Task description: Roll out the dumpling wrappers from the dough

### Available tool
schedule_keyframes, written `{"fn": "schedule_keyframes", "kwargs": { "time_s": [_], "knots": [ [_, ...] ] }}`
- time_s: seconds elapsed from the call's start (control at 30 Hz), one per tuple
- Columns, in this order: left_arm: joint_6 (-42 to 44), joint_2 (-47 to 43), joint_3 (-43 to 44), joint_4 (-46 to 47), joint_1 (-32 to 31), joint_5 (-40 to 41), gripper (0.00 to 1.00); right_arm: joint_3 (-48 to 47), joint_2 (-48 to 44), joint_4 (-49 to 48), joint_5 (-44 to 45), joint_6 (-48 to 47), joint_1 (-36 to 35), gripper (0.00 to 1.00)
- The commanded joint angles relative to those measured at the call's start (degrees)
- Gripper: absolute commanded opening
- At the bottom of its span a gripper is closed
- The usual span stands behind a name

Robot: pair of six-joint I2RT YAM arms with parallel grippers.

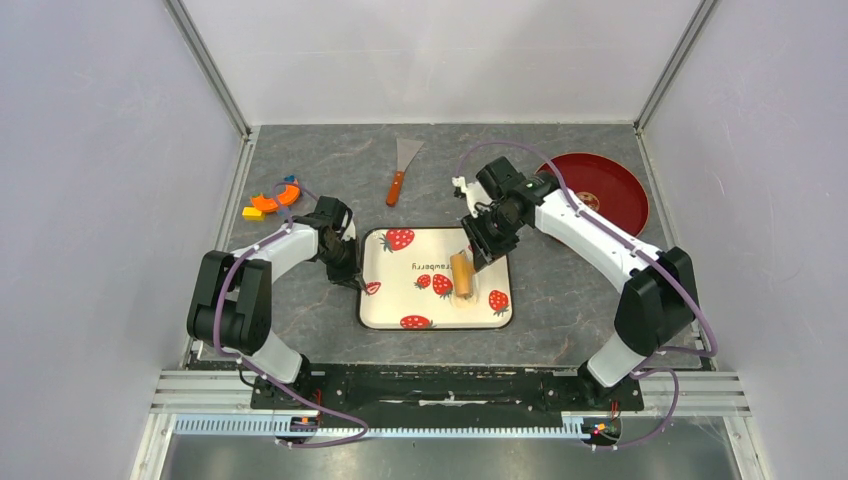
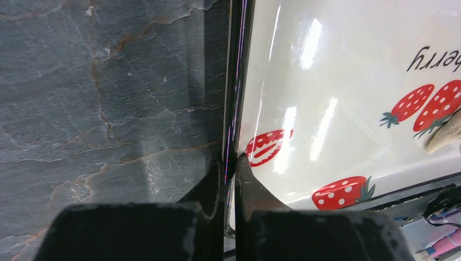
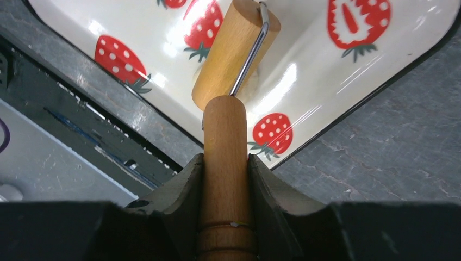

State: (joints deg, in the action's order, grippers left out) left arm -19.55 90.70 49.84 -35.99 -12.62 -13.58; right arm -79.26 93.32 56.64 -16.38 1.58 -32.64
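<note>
You've got the R gripper [image 3: 225, 163] clenched on the handle of the tan wooden roller [image 3: 234, 49], its drum atop the pale cream dough lump [image 2: 448, 133] mid-right on the white strawberry-print tray [image 1: 400, 290], the L gripper [image 2: 231, 163] pinching the tray's left rim; rolling seems underway, dough not yet thin & round; metal scraper [image 1: 403, 170] and red round plate [image 1: 600, 190] lie well apart, obstructing nothing.

One strawberry tray [image 1: 385, 300], one wooden roller [image 1: 461, 274], one dough [image 2: 447, 133], one scraper [image 1: 402, 170], one red plate [image 1: 612, 188]

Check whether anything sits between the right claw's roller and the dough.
Nothing visible does. The right claw grips the roller by its handle. The roller lies on the tray, and the dough shows at its near end with nothing between them.
</note>
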Motion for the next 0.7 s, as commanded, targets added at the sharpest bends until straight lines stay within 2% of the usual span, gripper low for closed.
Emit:
{"fn": "schedule_keyframes", "kwargs": {
  "time_s": [0.0,0.2,0.67],
  "knots": [
    [3.1,0.3,0.9,-2.2,0.4,6.5,0.02,-1.7,-1.7,3.0,-1.9,-1.0,-1.8,0.00],
    [3.2,0.5,1.0,-2.2,0.4,6.3,0.02,-2.9,-0.8,5.7,1.6,-1.0,-2.5,0.00],
    [3.3,0.4,1.0,-2.2,0.4,6.4,0.02,2.6,3.3,6.6,15.8,-0.4,-3.8,0.00]
  ]
}}
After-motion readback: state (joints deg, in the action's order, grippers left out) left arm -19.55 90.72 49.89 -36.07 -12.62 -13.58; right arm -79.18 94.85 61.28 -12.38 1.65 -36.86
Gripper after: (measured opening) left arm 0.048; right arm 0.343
